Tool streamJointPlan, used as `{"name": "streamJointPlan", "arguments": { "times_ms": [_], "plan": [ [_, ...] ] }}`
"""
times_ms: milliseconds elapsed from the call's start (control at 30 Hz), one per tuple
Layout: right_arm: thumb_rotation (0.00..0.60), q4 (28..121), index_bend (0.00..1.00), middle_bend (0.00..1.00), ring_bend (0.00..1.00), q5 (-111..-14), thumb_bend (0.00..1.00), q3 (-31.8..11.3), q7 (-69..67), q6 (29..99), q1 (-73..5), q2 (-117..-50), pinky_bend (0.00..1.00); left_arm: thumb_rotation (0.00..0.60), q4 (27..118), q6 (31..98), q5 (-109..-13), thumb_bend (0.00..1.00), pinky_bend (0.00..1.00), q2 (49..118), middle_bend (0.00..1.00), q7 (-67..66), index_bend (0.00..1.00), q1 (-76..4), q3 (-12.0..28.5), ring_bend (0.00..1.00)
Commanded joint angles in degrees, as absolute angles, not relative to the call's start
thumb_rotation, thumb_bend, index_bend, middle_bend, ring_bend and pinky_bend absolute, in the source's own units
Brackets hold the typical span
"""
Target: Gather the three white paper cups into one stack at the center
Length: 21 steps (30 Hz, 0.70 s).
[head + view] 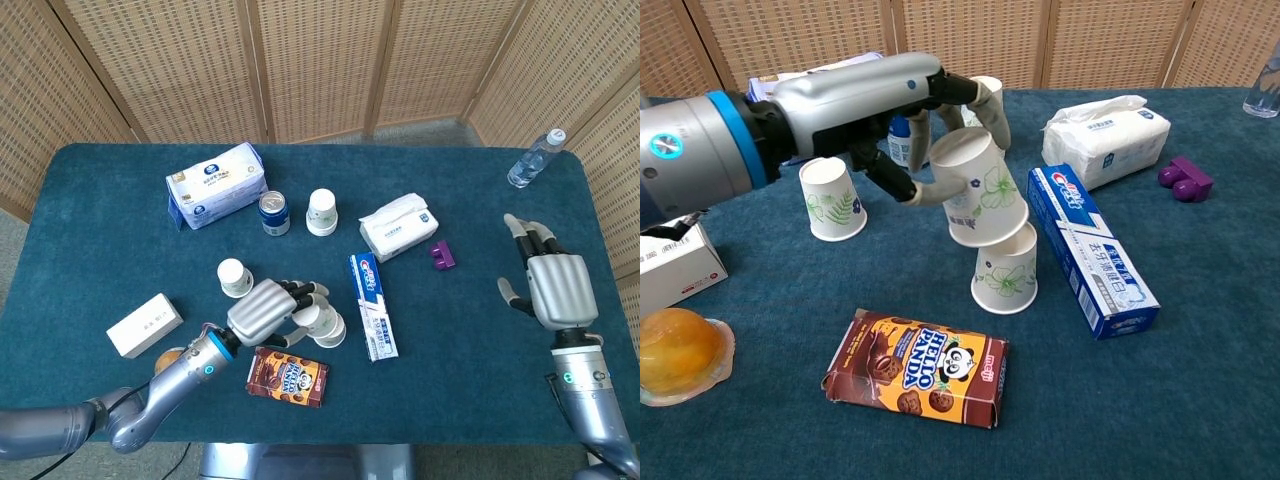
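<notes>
Where wicker screens back the blue surface [480, 330]:
Left hand [855, 100] fingers [985, 100] grip a cup [975, 187] tilted over the center cup [1006, 272]; third cup [831, 198] at 9 o'clock. Right hand [555, 285] spread wide, holding nothing.

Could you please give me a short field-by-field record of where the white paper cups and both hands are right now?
left hand: holds a white paper cup with purple flowers, upside down, tilted over the centre cup
centre cup, white paper with green flowers: upside down on the blue table, beside the toothpaste box
third cup, white paper with a fern print: upside down, apart, left of the hand
right hand: open, holds nothing
stack: not yet formed
</notes>
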State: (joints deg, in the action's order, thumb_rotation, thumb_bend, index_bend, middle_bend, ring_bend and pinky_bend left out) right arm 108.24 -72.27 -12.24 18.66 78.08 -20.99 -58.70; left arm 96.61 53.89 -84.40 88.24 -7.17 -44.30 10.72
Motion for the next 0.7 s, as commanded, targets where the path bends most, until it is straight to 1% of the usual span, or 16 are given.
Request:
{"name": "streamJointPlan", "arguments": {
  "times_ms": [33,300,433,533,600,633,667,700],
  "plan": [
    [0.6,108.06,0.01,0.19,0.16,-72.48,0.37,-12.24,18.11,78.37,-20.68,-58.55,0.53,0.6,96.16,53.58,-83.78,0.47,0.53,88.93,0.27,-7.54,0.33,-44.96,10.89,0.37],
    [0.6,107.91,0.01,0.19,0.16,-73.01,0.37,-12.25,17.14,78.89,-19.99,-57.92,0.53,0.6,95.63,52.42,-82.16,0.47,0.52,89.75,0.27,-8.76,0.32,-46.48,10.45,0.36],
    [0.6,108.04,0.01,0.19,0.16,-73.13,0.37,-12.26,16.93,79.06,-19.72,-57.64,0.53,0.6,95.8,51.09,-80.79,0.47,0.5,89.35,0.25,-9.87,0.29,-47.05,9.8,0.34],
    [0.6,108.08,0.01,0.19,0.16,-73.26,0.37,-12.24,16.82,79.17,-19.55,-57.56,0.53,0.6,96.07,48.92,-78.79,0.47,0.42,88.72,0.17,-11.45,0.18,-47.84,9.23,0.24],
    [0.6,108.09,0.01,0.19,0.16,-73.3,0.37,-12.25,16.73,79.22,-19.46,-57.53,0.53,0.6,96.13,47.81,-77.2,0.47,0.3,88.52,0.07,-13.15,0.07,-48.32,8.94,0.11],
    [0.6,108.09,0.01,0.19,0.16,-73.34,0.37,-12.23,16.65,79.21,-19.41,-57.49,0.53,0.6,96.2,47.21,-75.99,0.47,0.25,88.4,0.04,-14.6,0.04,-48.64,8.78,0.07],
    [0.6,108.05,0.01,0.19,0.16,-73.35,0.37,-12.22,16.63,79.21,-19.37,-57.48,0.53,0.6,96.23,47.12,-75.24,0.47,0.17,88.38,0.01,-15.72,0.01,-48.82,8.76,0.02],
    [0.6,108.01,0.01,0.19,0.16,-73.37,0.37,-12.21,16.62,79.21,-19.34,-57.48,0.53,0.6,96.24,47.37,-74.65,0.47,0.14,88.43,0.0,-16.78,0.0,-48.89,8.77,0.0]
  ]
}}
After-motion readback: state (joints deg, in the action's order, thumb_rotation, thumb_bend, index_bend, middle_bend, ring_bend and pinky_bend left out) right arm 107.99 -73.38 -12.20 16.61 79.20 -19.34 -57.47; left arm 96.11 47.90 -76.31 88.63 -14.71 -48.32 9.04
